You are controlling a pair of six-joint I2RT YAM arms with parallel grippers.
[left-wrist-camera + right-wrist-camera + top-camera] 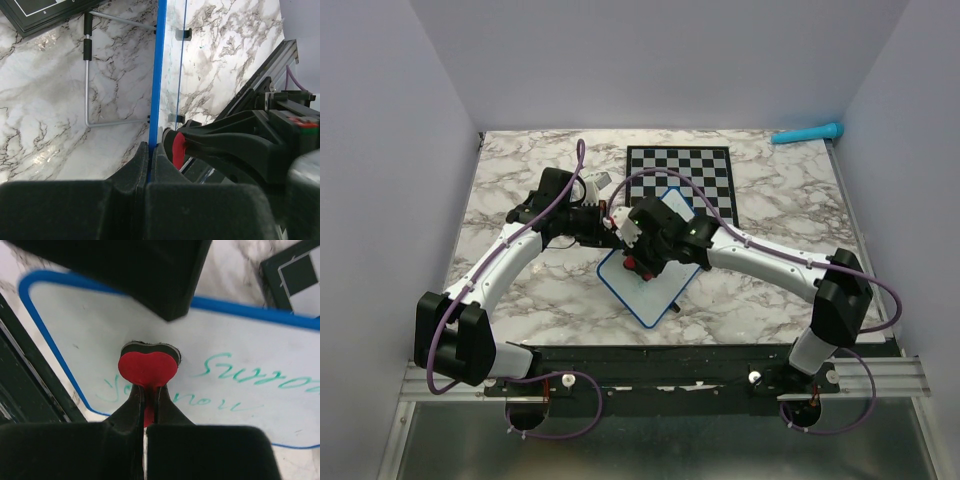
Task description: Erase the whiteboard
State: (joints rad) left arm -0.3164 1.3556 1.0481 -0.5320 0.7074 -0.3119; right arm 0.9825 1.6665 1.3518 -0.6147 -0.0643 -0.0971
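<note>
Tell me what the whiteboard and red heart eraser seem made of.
The whiteboard: smooth white sheet with a slight sheen, likely coated, in a blue plastic-looking rim. The heart eraser: matte red top, probably foam or plastic, over a dark felt-like layer.

The top view looks down on the whole table from its near edge. Both wrist views sit close to the whiteboard, which all three views share.
</note>
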